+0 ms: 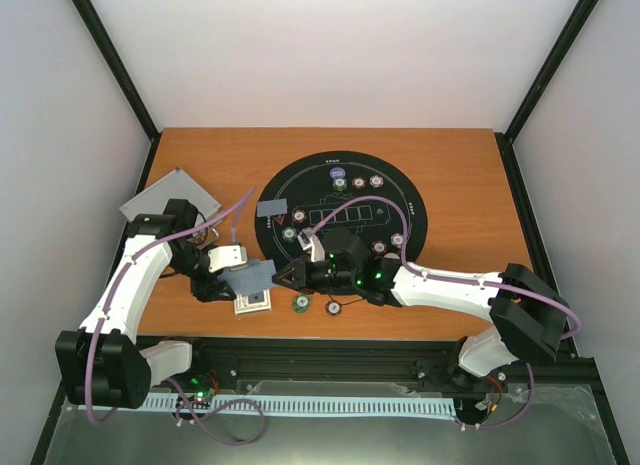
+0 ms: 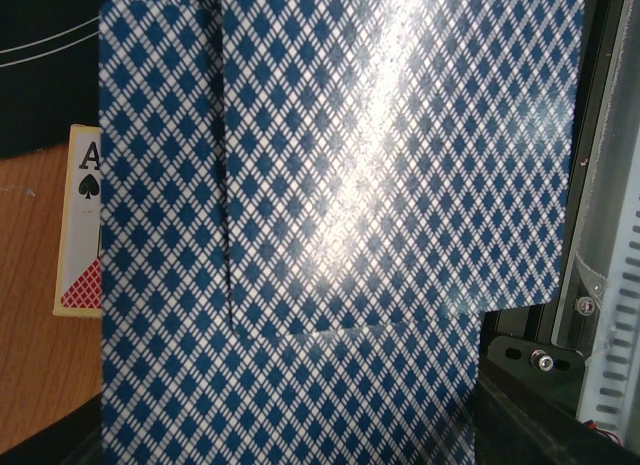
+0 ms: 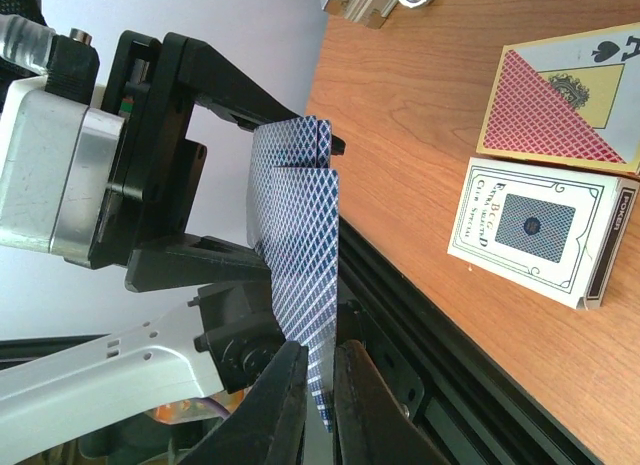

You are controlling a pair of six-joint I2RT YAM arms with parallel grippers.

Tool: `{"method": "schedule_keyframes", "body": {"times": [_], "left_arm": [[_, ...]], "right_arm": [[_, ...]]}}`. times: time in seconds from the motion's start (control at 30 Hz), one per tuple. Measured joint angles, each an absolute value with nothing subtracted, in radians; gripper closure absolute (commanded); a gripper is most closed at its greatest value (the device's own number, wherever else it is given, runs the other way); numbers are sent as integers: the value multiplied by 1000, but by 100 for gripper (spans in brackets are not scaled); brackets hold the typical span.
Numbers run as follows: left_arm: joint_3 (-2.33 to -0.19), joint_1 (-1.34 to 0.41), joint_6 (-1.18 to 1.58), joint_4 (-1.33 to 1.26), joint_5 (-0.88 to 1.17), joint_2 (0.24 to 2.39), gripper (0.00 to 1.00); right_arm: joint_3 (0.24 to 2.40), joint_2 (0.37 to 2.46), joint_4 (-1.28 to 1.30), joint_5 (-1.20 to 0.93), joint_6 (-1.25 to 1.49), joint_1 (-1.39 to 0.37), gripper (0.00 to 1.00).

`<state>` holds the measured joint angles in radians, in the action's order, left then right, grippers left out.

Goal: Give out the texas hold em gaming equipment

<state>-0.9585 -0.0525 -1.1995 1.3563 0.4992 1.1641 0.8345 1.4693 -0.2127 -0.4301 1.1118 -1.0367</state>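
Observation:
My left gripper (image 1: 238,277) is shut on a fanned stack of playing cards (image 1: 250,278) with blue-and-white diamond backs, held just off the mat's near-left edge. These cards (image 2: 340,225) fill the left wrist view and hide the fingers. My right gripper (image 1: 290,275) reaches in from the right. In the right wrist view its fingertips (image 3: 322,410) are pinched on the lower corner of one card (image 3: 305,275) of that stack. A single card (image 1: 271,208) lies face down on the mat. Striped poker chips (image 1: 359,182) are spread round the mat, and two chips (image 1: 299,304) lie on the wood.
The round black mat (image 1: 412,210) covers the table's middle. A silver case (image 1: 170,198) lies at the far left. Two card boxes (image 1: 252,303) sit under the grippers, also as the blue-backed box (image 3: 540,230) and the red ace box (image 3: 570,95). The black base rail (image 1: 400,360) runs along the near edge.

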Motion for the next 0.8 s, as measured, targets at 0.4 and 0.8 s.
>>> {"method": "schedule_keyframes", "body": {"times": [0.4, 0.8], "left_arm": [[-958, -52, -1200, 1356, 500, 1164, 99], [-958, -52, -1200, 1356, 500, 1164, 99]], "right_arm": [[815, 1466, -210, -430, 1112, -1037, 90], [793, 1450, -205, -429, 1117, -1036, 97]]}}
